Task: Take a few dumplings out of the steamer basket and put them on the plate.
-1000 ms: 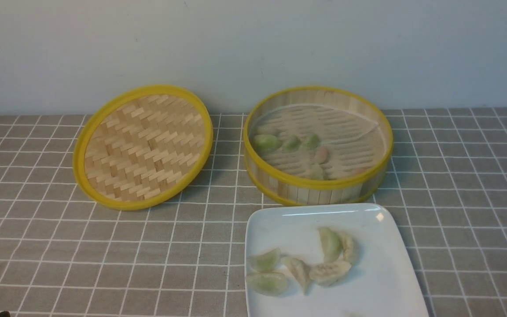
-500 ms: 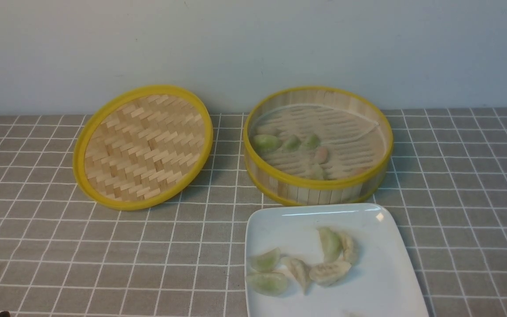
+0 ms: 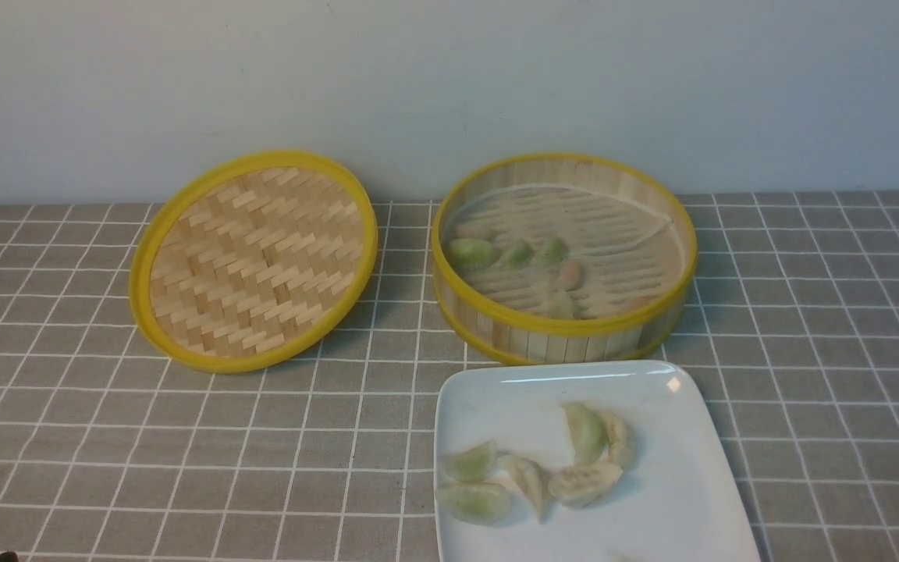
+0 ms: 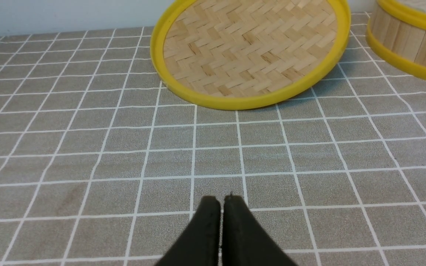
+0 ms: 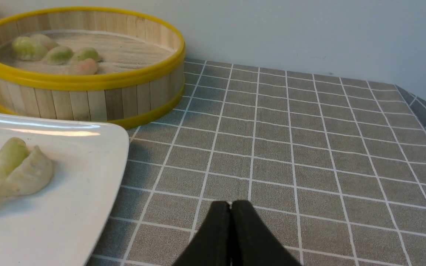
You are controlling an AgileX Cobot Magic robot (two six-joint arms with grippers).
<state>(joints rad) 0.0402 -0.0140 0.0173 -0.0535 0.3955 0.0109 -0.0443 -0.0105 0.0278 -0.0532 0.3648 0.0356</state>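
The bamboo steamer basket [image 3: 564, 328] with yellow rims stands at the back right and holds several green and pinkish dumplings [image 3: 471, 254]. In front of it the white plate [image 3: 684, 499] carries several dumplings [image 3: 584, 482]. My left gripper [image 4: 222, 199] is shut and empty over bare cloth, short of the lid. My right gripper [image 5: 230, 204] is also shut and empty, over the cloth to the right of the plate [image 5: 87, 192], with the basket [image 5: 87, 99] beyond it. Neither gripper shows clearly in the front view.
The woven, yellow-rimmed lid [image 3: 254, 261] lies tilted at the back left, next to the basket. A grey checked cloth [image 3: 106, 437] covers the table, with a pale wall behind. The table's right corner [image 5: 425, 111] shows in the right wrist view.
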